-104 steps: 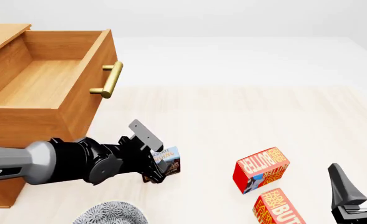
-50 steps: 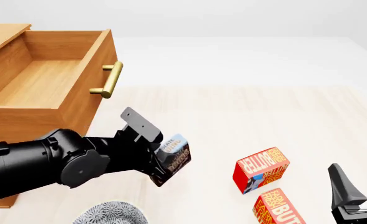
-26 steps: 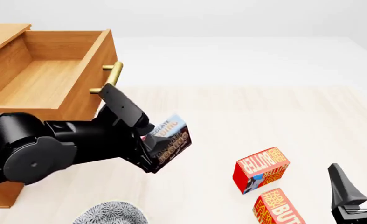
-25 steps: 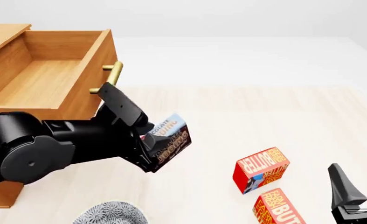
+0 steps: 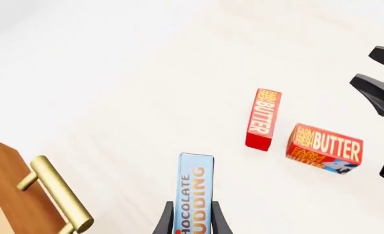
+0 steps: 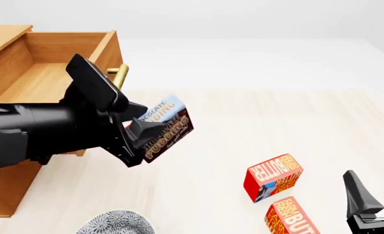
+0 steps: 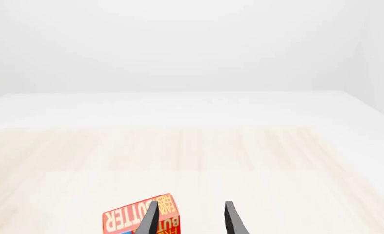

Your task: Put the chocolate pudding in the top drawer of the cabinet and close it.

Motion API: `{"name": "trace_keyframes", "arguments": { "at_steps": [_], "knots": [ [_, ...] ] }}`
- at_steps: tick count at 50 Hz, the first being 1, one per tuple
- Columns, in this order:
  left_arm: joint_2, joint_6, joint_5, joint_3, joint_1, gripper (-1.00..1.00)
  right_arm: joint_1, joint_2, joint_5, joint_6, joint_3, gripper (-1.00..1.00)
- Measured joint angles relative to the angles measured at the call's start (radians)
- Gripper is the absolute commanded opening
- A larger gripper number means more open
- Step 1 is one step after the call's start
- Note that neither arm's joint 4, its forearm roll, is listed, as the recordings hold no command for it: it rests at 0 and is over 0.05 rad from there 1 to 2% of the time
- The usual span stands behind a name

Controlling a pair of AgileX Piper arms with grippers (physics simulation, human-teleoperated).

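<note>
My left gripper (image 6: 141, 134) is shut on the chocolate pudding (image 6: 166, 127), a light blue and brown box held tilted in the air just right of the cabinet (image 6: 6, 195). In the left wrist view the chocolate pudding (image 5: 193, 192) stands edge-on between the fingers, with the brass handle (image 5: 60, 201) close beside it. The top drawer (image 6: 45, 83) is pulled out and open, its inside bare, its handle (image 6: 117, 75) partly behind my arm. My right gripper (image 6: 376, 195) is open low at the near right, to the right of the butter boxes (image 7: 136, 220).
Two red butter boxes (image 6: 273, 176) (image 6: 293, 217) lie on the table at the near right, also seen as butter boxes (image 5: 263, 118) (image 5: 324, 148) from the left wrist. A grey patterned rounded object (image 6: 117, 223) sits at the near edge.
My left gripper has lifted the chocolate pudding off the table and carried it up and left toward the open drawer. The right arm has not moved.
</note>
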Motion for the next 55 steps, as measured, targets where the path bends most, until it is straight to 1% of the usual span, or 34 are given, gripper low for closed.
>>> {"name": "trace_keyframes", "arguments": {
  "at_steps": [19, 38, 55],
  "knots": [
    [-0.077, 0.069, 0.087, -0.067, 0.034, -1.00, 0.000, 0.001, -0.001, 0.000, 0.000, 1.00],
    [-0.163, 0.145, 0.208, -0.181, 0.098, -1.00, 0.000, -0.010, 0.010, 0.000, 0.000, 1.00],
    [-0.203, 0.207, 0.291, -0.283, 0.153, -1.00, 0.000, -0.013, 0.013, 0.000, 0.000, 1.00]
  ]
}}
